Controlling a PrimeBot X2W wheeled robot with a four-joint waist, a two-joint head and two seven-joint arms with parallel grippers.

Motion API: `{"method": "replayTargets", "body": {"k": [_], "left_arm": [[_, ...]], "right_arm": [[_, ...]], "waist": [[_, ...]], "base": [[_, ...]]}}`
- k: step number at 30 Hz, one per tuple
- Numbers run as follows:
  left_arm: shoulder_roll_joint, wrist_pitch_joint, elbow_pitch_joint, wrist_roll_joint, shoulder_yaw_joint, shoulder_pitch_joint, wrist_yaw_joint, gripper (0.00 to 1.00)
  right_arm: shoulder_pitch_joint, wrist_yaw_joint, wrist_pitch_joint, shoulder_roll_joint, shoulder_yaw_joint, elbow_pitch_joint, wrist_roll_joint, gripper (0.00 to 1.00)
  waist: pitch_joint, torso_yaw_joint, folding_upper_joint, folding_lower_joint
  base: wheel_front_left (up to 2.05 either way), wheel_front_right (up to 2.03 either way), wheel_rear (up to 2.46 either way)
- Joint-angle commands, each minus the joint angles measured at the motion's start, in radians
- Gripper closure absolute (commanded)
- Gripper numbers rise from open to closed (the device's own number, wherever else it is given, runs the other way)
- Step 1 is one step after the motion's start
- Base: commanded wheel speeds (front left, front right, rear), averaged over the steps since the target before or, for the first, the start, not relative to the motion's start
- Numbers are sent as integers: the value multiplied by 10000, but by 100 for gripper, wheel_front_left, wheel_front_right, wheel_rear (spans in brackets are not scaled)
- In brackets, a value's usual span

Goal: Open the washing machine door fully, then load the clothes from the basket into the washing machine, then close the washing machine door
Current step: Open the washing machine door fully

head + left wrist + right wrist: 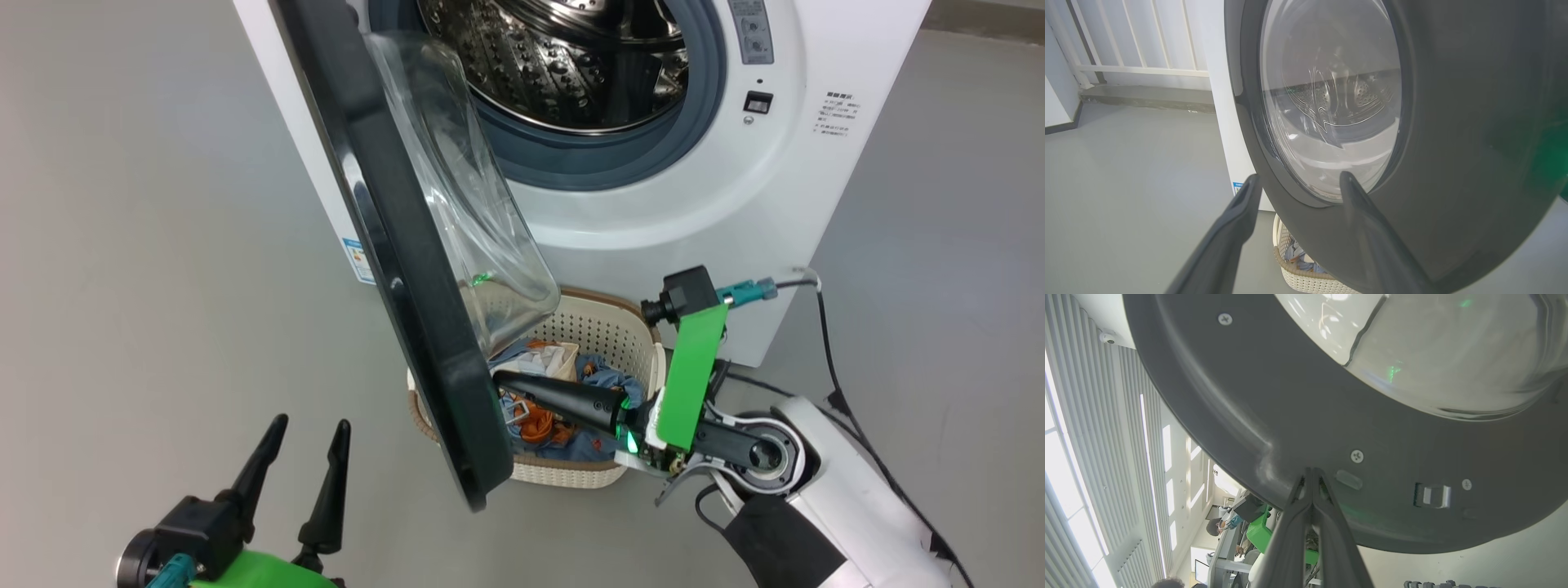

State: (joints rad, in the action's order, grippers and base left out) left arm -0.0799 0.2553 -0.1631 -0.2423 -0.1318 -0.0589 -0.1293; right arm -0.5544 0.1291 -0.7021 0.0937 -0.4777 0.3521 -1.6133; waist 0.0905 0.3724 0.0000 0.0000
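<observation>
The white washing machine (694, 220) stands with its steel drum (555, 57) exposed. Its black round door (392, 229) is swung partway out, the clear glass bowl (465, 204) facing the drum. Under the door sits the cream basket (620, 314) holding blue and orange clothes (604, 376). My right gripper (500, 377) is shut, reaching over the basket with its tip against the door's inner face (1331, 428) near the lower rim. My left gripper (313, 421) is open on the door's outer side, holding nothing; the door's outer face (1453, 143) is close ahead of its fingers (1241, 212).
Grey floor lies all around. A black cable (824, 327) runs from my right gripper's camera back along my right arm. A white railing (1139, 69) and wall stand behind the machine's left. The door latch (1433, 496) sits right of my shut fingers.
</observation>
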Motion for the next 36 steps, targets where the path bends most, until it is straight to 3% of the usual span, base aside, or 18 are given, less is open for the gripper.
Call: {"method": "replayTargets", "body": {"k": [1,9,12,15,16,17,19,20,36], "left_arm": [[-178,65,246,112,396,-40,-14,0],[-303,65,247,-1,365,56,-14,0],[-380,65,261,-120,317,51,-14,0],[-475,65,267,-228,328,58,-14,0],[-503,65,263,-255,351,67,-14,0],[-530,65,263,-278,375,81,-14,0],[-583,65,268,-329,404,104,-14,0],[-611,65,266,-342,425,120,-14,0],[-841,65,467,-326,876,561,-14,0]], "right_arm": [[213,16,114,-318,-165,-271,17,100],[480,16,518,-292,43,-260,257,100],[599,16,721,-172,135,-285,415,83],[747,16,996,-7,229,-305,587,53],[808,16,1073,58,255,-313,628,51],[874,16,1160,132,274,-320,683,43],[1018,16,1363,322,287,-320,845,10],[1107,16,1455,424,270,-320,925,1],[2679,16,3205,1586,376,-441,1242,0]], "waist": [[-94,-46,0,0],[-288,-369,0,0],[-320,-513,0,0],[-353,-683,0,0],[-371,-737,0,0],[-388,-794,0,0],[-420,-893,0,0],[-444,-945,0,0],[-695,-1824,0,0]], "base": [[0,0,0],[0,0,0],[0,0,0],[0,0,0],[0,0,0],[0,0,0],[0,0,0],[0,0,0],[0,0,0]]}}
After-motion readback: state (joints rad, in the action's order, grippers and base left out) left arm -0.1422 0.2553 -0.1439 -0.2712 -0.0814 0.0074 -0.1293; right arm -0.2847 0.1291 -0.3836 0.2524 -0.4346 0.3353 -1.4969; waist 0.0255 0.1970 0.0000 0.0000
